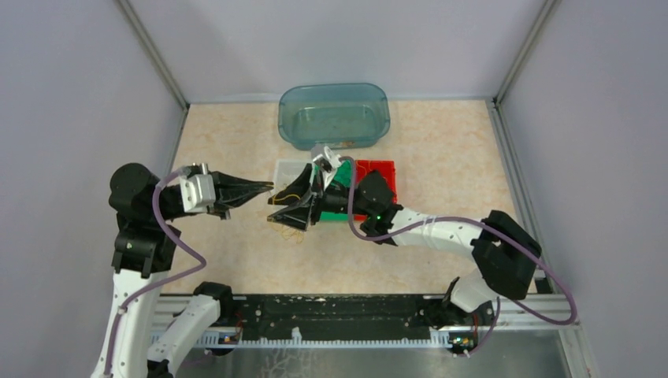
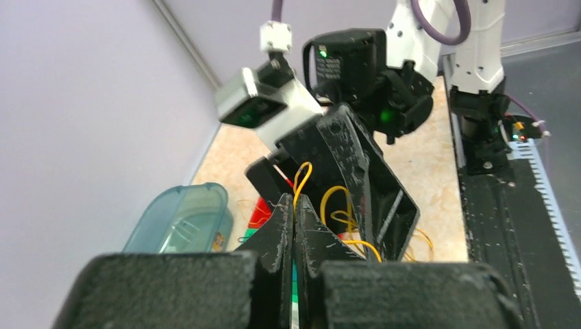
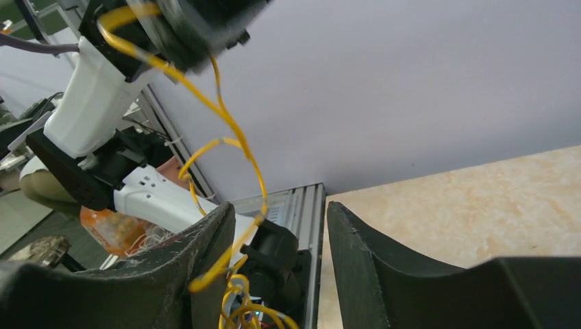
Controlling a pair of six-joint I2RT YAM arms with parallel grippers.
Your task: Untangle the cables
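Left gripper [image 2: 296, 205] pinches a thin yellow flexible cable [image 3: 248, 152] above the beige tabletop [image 1: 441, 150], nearer its left edge; right gripper [image 3: 281, 212] has its jaws apart, the cable lying across one finger.

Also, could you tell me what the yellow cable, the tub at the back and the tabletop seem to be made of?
The yellow cable looks like thin plastic-insulated wire with a smooth finish; it holds springy loops. The tub appears to be glossy, translucent teal plastic, since its floor shows through the walls. The tabletop has a beige marbled pattern, suggesting laminate or a stone-look sheet; which one is unclear.
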